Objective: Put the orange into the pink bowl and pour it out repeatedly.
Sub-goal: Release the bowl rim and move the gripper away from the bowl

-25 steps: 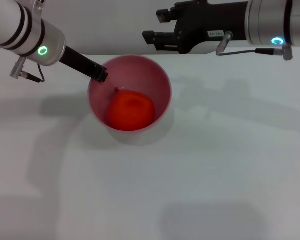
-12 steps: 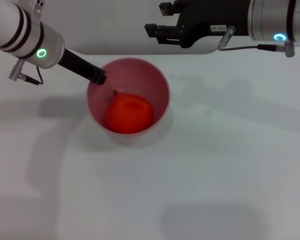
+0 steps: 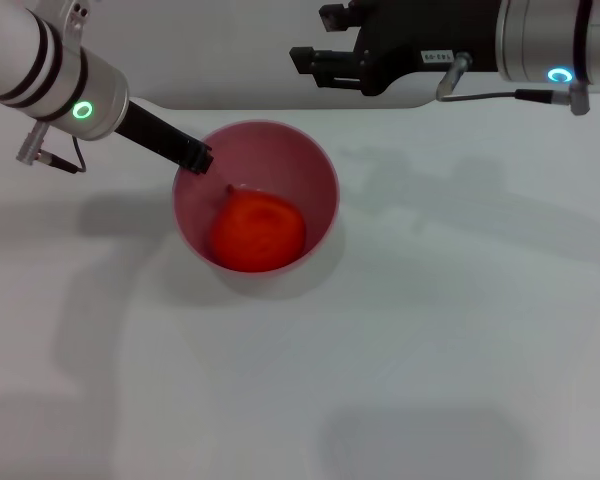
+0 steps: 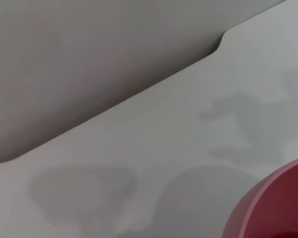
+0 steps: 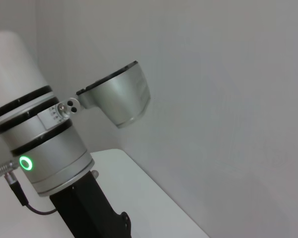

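Observation:
The pink bowl (image 3: 318, 190) stands on the white table (image 3: 430, 330), left of centre in the head view. The orange (image 3: 260, 232) lies inside it on the bottom. My left gripper (image 3: 196, 157) reaches in from the left and is shut on the bowl's far-left rim. My right gripper (image 3: 308, 58) hangs open and empty above the table's far edge, behind the bowl and apart from it. The left wrist view shows only a piece of the bowl's rim (image 4: 275, 201). The right wrist view shows my left arm (image 5: 44, 158), with neither bowl nor orange.
The table's far edge (image 3: 230, 104) runs just behind the bowl, with a grey wall beyond it. White tabletop stretches to the right of the bowl and toward me.
My right gripper has barely moved. The bowl, held by my left gripper, has shifted slightly toward me with the orange still inside.

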Robot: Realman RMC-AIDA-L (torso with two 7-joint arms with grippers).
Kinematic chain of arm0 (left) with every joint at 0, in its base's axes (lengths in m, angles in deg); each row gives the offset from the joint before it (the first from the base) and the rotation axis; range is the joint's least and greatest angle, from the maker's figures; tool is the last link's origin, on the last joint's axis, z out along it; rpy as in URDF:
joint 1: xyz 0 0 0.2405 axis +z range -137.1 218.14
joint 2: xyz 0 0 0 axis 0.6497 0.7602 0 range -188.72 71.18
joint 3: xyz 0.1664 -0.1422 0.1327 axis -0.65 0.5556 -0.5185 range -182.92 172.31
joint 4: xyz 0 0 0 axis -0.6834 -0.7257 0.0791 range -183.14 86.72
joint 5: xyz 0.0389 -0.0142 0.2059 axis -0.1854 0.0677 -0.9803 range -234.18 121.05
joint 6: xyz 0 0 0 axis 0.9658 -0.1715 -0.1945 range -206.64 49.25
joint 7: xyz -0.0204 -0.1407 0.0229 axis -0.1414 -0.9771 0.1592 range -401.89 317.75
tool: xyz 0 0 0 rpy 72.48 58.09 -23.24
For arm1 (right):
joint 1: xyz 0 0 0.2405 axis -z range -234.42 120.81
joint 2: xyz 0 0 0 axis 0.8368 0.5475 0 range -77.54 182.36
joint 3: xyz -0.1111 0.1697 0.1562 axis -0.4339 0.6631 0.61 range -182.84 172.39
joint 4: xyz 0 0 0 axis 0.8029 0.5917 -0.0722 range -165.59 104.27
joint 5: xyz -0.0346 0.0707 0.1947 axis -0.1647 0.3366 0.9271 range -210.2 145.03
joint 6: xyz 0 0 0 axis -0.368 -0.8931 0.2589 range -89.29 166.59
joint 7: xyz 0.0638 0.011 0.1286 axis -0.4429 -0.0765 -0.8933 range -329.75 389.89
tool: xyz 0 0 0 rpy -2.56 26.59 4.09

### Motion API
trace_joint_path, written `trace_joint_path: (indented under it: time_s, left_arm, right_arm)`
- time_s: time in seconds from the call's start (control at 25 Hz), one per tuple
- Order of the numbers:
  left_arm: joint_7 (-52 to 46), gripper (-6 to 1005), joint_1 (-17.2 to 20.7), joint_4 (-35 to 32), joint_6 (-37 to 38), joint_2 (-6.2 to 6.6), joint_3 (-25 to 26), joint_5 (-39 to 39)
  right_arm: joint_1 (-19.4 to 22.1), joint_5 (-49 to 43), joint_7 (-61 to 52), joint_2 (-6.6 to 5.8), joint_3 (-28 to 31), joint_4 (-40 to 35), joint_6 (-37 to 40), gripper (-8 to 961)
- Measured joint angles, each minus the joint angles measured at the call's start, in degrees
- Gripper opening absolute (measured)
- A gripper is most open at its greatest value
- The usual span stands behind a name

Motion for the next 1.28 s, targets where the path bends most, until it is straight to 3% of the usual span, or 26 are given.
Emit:
trace_joint_path:
  time_s: [0.52, 0.84, 1.28]
  left_arm:
    - [0.0, 104, 0.08, 0.0, 0.52, 0.0, -0.34, 0.0]
    - [0.0, 115, 0.05, -0.01, 2.58, 0.0, -1.38, 0.0]
    - [0.05, 129, -0.36, 0.36, 6.98, 0.05, -2.88, -0.21]
  right_arm:
    - [1.21, 0.96, 0.01, 0.07, 0.42, -0.33, -2.13, 553]
    - [5.7, 13.43, 6.63, 0.05, 2.2, -0.17, -7.06, 554]
    - [10.4, 23.31, 17.11, 0.11, 3.64, 4.73, -15.55, 553]
